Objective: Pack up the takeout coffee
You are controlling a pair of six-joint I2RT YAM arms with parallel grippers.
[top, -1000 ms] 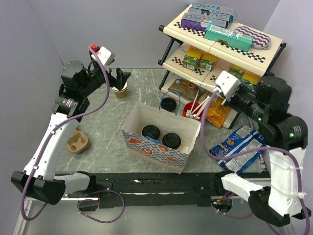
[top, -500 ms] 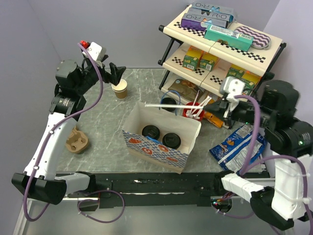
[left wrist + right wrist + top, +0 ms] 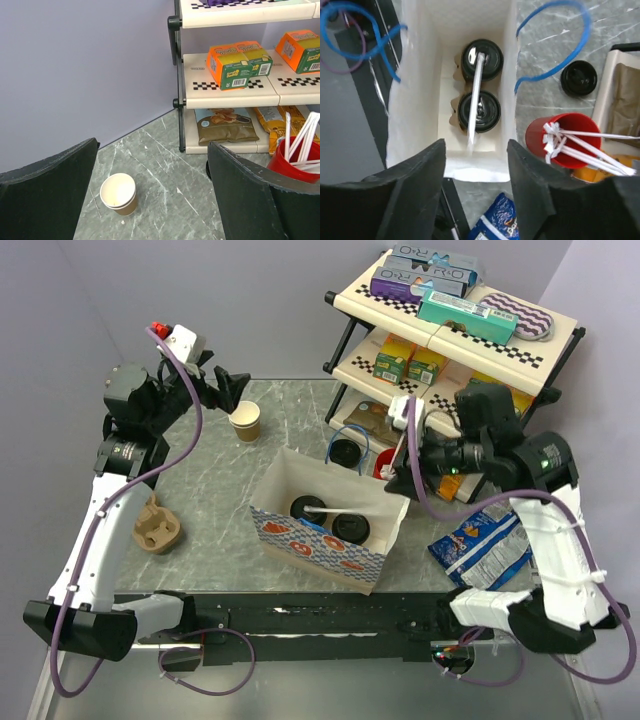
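Two arms reach over a grey marbled table [image 3: 205,490]. The left gripper [image 3: 152,147] is raised near the far left corner, close to the lilac wall. Its fingers are spread wide, and nothing is held between them. A lidless brown paper cup with a white inside [image 3: 118,194] stands below and just ahead of it, with bare tabletop all round. A brown moulded cup carrier [image 3: 158,528] lies well behind that hand, toward the arm's base.

Between the two hands an open white paper bag with blue handles [image 3: 420,100] is set. Two small brown paper cups with round black lids [image 3: 481,60] sit side by side inside it. A white stirrer [image 3: 477,95] is laid across both lids.

The right gripper [image 3: 476,150] is tilted down at a slant over the bag's mouth, its fingers parted and empty. A red cup of white stirrers [image 3: 555,145] is crowded just beside it, against the bag's wall. A loose black lid [image 3: 578,78] lies further out, and a cream shelf rack [image 3: 450,315] stands close beyond.
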